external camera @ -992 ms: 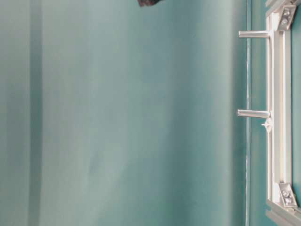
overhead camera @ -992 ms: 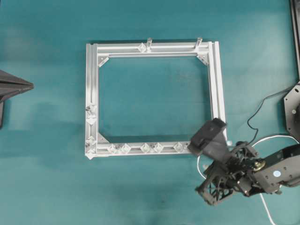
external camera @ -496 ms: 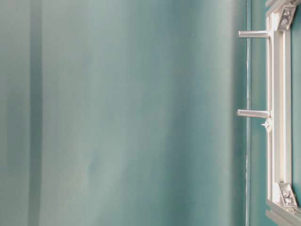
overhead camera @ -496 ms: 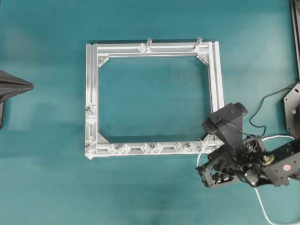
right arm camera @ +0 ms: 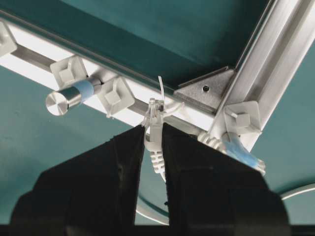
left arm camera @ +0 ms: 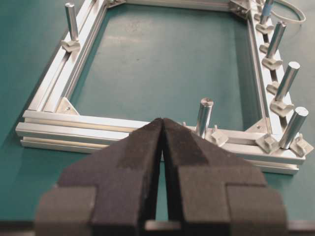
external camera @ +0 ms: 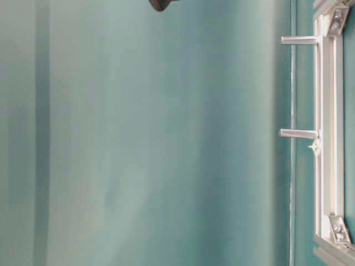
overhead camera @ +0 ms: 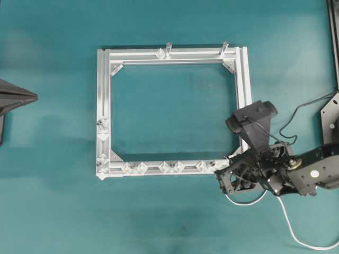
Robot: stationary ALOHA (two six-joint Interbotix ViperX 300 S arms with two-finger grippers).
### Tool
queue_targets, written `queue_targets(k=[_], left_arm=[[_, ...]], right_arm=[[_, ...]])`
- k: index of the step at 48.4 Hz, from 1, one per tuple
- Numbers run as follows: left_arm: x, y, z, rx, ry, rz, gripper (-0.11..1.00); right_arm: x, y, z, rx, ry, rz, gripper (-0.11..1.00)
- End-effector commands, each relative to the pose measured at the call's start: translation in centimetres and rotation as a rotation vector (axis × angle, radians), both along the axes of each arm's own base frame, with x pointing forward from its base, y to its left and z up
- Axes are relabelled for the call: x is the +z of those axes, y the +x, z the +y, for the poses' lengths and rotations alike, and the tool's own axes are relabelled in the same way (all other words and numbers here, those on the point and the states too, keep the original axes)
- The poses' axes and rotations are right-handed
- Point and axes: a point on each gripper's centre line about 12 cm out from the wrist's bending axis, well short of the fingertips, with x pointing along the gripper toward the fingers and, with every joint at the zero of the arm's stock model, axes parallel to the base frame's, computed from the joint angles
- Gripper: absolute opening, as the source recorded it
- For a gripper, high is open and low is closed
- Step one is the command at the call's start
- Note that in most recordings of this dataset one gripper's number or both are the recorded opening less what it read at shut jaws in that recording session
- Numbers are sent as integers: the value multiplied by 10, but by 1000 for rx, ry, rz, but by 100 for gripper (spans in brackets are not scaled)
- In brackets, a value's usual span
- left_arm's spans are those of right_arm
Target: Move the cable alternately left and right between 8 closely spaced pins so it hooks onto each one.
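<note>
One cable (right arm camera: pixel 153 142) is sitting gripped by its plug in the right pincer (right arm camera: pixel 151 140) at the frame's (overhead camera: pixel 104 106) 5 o'clock corner. The left pincer (left arm camera: pixel 162 129) is sitting closed and empty. Two pins (overhead camera: pixel 165 167) are showing countably overhead, on one teal bench (overhead camera: pixel 53 211).

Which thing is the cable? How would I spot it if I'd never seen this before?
Find the square silver frame on the green table. At its lower right corner, the right pincer pinches a small clear plug. The cable is the thin white cord trailing from there, unlike the black robot wires.
</note>
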Motion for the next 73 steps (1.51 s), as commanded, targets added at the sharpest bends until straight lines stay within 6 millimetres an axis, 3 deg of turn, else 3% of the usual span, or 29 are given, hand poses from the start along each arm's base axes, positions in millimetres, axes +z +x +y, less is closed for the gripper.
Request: queue_targets(k=[1, 45, 73], left_arm=[[7, 2, 0, -1, 1, -15, 0], [7, 1, 0, -1, 1, -17, 0], [7, 2, 0, -1, 2, -15, 0]], right_arm=[[13, 7, -1, -4, 20, -49, 17], [10, 11, -1, -15, 51, -78, 17], [6, 16, -39, -77, -4, -79, 17]])
